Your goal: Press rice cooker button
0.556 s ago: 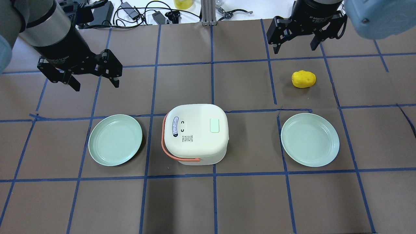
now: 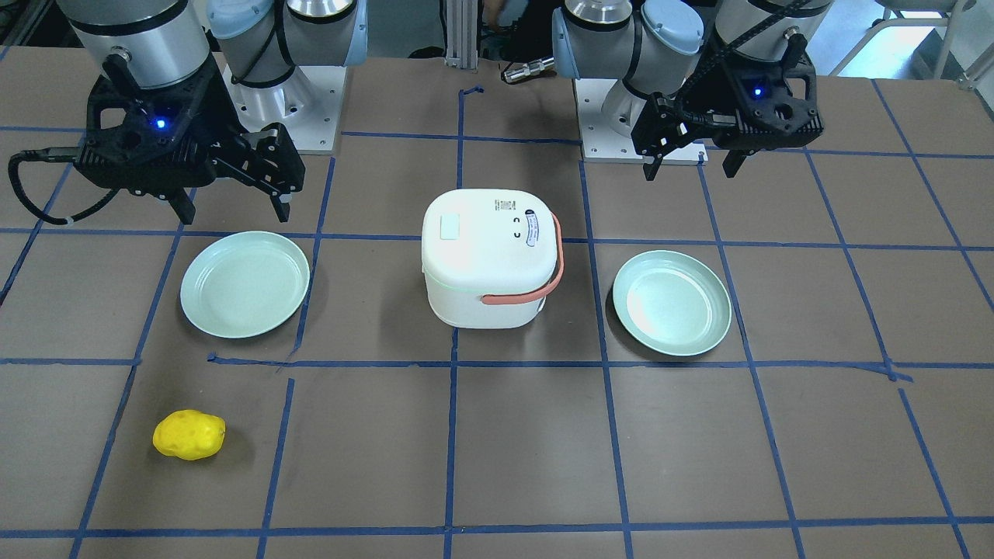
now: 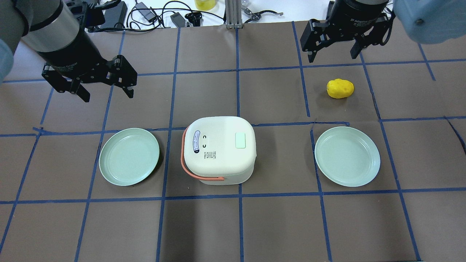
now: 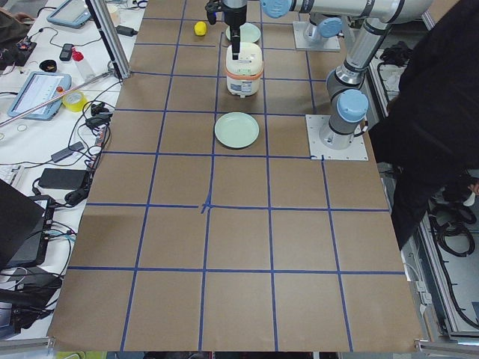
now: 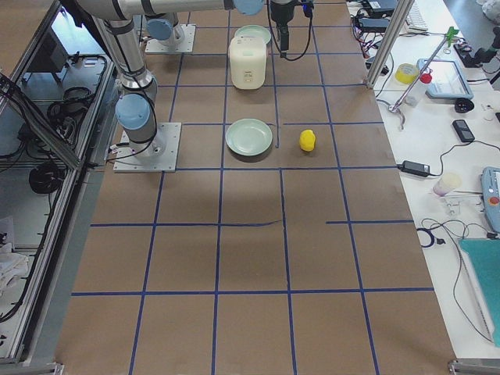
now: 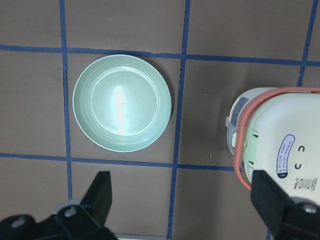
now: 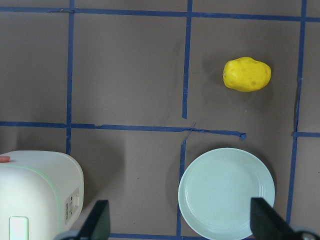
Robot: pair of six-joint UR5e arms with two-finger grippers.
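Overhead: the right gripper has barely moved; it and the left gripper gape wide, empty. The small white rounded rice cooker with salmon strap handle sits mid-table. Front view: its pale green square lid button faces up. The shell is likely rigid and light; press straight down, no grasp.

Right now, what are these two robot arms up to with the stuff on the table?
Nothing is being handled yet. The job is to press a button on the white rice cooker, which sits with its lid shut mid-table between two mint-green plates. The left gripper and right gripper both hang open above the table, clear of the cooker and holding nothing. A yellow potato-like toy lies below the right gripper. The pale green square on the lid, likely the button, is untouched.
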